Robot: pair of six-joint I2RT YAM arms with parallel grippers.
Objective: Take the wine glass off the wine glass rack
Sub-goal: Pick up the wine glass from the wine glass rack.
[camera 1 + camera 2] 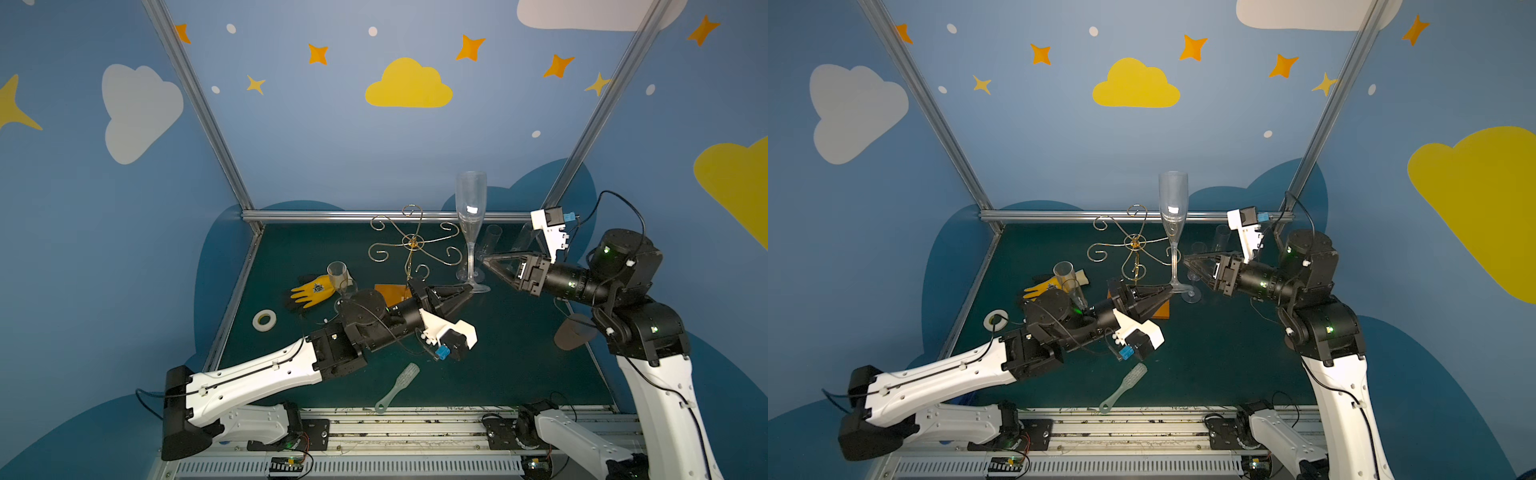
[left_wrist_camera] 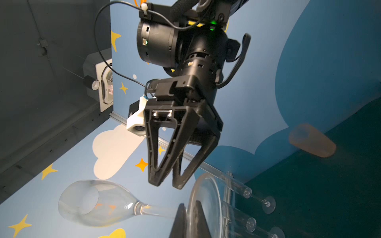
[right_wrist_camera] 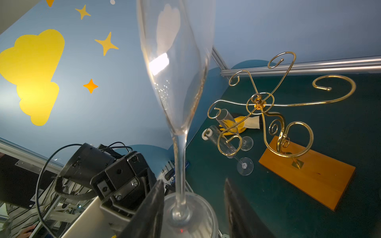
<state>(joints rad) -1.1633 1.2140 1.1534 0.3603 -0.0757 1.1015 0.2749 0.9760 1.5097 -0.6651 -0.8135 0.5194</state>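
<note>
The left claw (image 1: 468, 289) is clamped tight on the foot of the wine glass (image 1: 471, 216), which stands upright above its tips. The right claw (image 1: 485, 259) is half open, its tips just short of the stem. Behind the left claw the wine glass rack (image 1: 411, 241) stands on the table (image 1: 478, 365), clear of the glass

Blue walls (image 1: 332, 145) painted with a yellow cloud (image 1: 409, 85), a white cloud (image 1: 137, 112) and orange stars (image 1: 318, 54) rise behind and above the left gripper (image 1: 471, 286) and right gripper (image 1: 484, 259). Aluminium posts (image 1: 199, 104) and a crossbar (image 1: 332, 216) frame the far corners. Dark green matting (image 1: 498, 353) lies beneath both.
</note>
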